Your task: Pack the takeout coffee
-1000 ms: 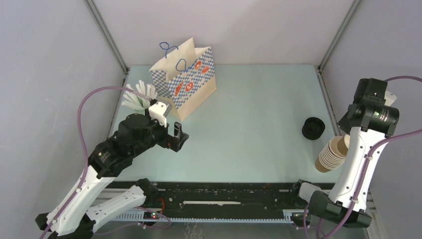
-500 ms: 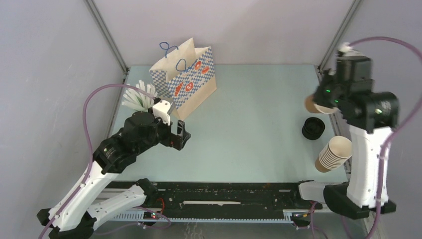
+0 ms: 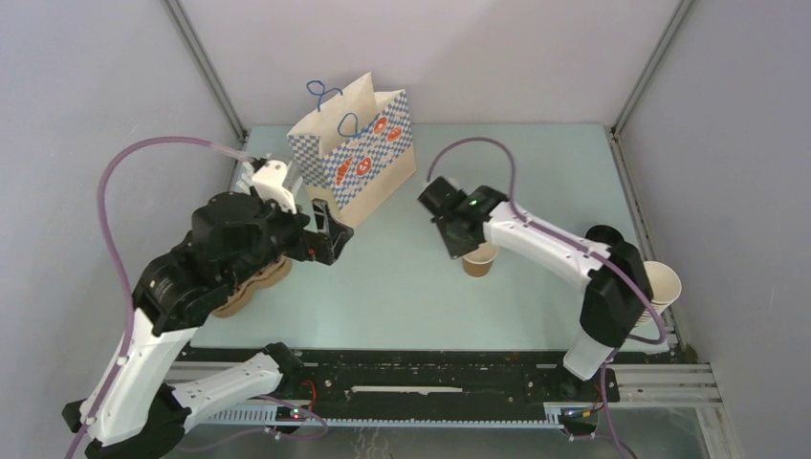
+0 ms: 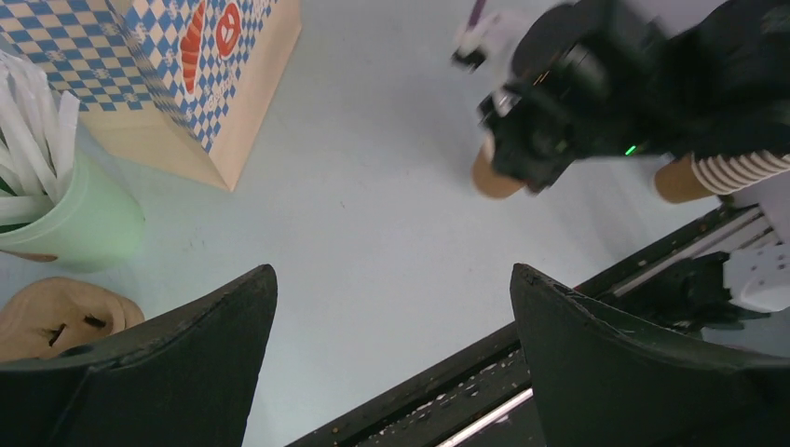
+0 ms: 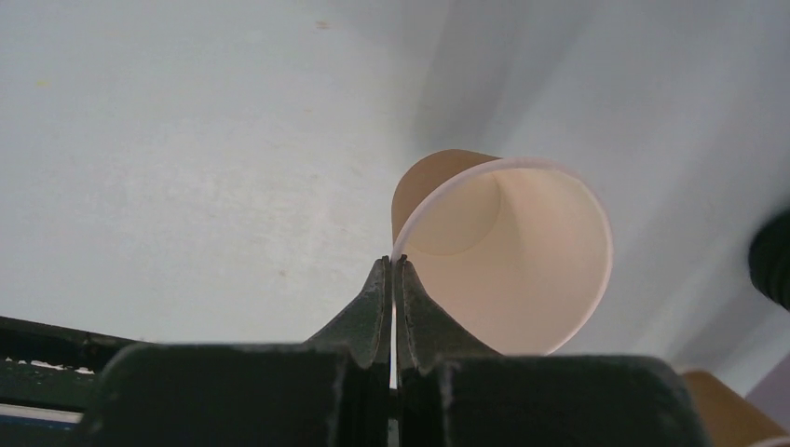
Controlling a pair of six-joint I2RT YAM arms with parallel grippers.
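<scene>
Cup (image 3: 478,260) hangs lidless and upright in the air over mid-table (image 3: 536,172), right of the bag (image 3: 359,158) and well apart from it. The right wrist view shows what the top view hides: the right gripper (image 5: 391,270) pinches the cup's rim, fingers closed on the thin paper wall (one inside, one outside). The left gripper (image 4: 391,275) hangs near the bag, fingers spread wide, holding nothing. Its camera catches the green stick cup (image 4: 79,223) beside the bag, covered by the arm from above.
</scene>
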